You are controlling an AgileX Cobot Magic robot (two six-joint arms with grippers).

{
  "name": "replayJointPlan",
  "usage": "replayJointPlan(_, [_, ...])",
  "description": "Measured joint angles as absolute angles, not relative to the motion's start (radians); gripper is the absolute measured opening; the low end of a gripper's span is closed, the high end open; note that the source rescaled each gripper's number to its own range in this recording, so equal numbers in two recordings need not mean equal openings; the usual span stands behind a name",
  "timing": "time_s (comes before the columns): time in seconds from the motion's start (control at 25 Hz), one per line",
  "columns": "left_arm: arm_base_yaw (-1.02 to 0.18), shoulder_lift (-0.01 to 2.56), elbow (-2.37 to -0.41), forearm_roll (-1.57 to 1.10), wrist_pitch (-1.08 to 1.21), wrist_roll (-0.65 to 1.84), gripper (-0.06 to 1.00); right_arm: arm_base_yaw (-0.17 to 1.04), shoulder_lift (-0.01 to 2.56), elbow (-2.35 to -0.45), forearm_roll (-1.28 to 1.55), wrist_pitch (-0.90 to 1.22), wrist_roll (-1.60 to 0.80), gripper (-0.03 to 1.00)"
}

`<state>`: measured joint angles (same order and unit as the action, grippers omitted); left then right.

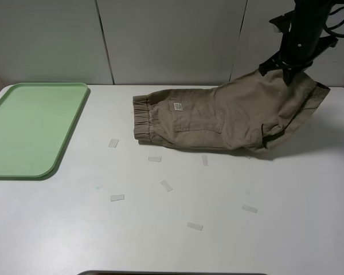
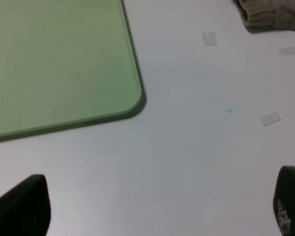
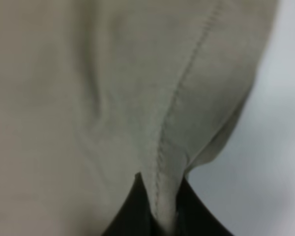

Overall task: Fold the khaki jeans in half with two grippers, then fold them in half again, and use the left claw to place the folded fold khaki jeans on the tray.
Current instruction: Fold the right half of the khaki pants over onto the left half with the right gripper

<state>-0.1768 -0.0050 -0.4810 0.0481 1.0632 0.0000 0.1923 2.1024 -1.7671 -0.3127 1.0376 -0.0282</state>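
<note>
The khaki jeans (image 1: 218, 117) lie on the white table with the elastic waistband toward the tray and the leg end lifted at the back right. My right gripper (image 1: 286, 71) is shut on that leg hem and holds it up off the table; in the right wrist view the khaki fabric (image 3: 113, 98) fills the picture, pinched between the black fingertips (image 3: 137, 211). The pale green tray (image 1: 28, 129) rests at the left. My left gripper (image 2: 160, 206) hangs open over bare table near the tray's corner (image 2: 132, 98), with nothing between its fingers. The left arm is out of the exterior high view.
Several small clear tape strips (image 1: 166, 185) are scattered over the table in front of the jeans. A white wall panel stands behind the table. The waistband's end (image 2: 265, 14) shows at the far edge of the left wrist view.
</note>
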Motion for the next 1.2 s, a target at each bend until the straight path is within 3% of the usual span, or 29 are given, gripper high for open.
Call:
replayJointPlan(0.6, [-0.177,-0.005,-0.481,0.048,1.063,0.000,0.88,0.529,2.097,-1.767,0.000,0.894,-0.023,0.03])
replayJointPlan(1.0, [-0.177,-0.005,-0.481,0.048,1.063,0.000,0.88,0.601,2.122,-1.767,0.153,0.846,0.067,0.03])
replayJointPlan(1.08, [-0.177,-0.005,-0.481,0.048,1.063,0.000,0.88,0.614,2.139,-1.766,0.172,0.821,0.063,0.15])
replayJointPlan(1.16, [-0.177,-0.005,-0.481,0.048,1.063,0.000,0.88,0.624,2.140,-1.766,0.174,0.779,0.023,0.47])
replayJointPlan(1.2, [-0.177,-0.005,-0.481,0.048,1.063,0.000,0.88,0.628,2.140,-1.766,0.176,0.746,-0.017,0.67])
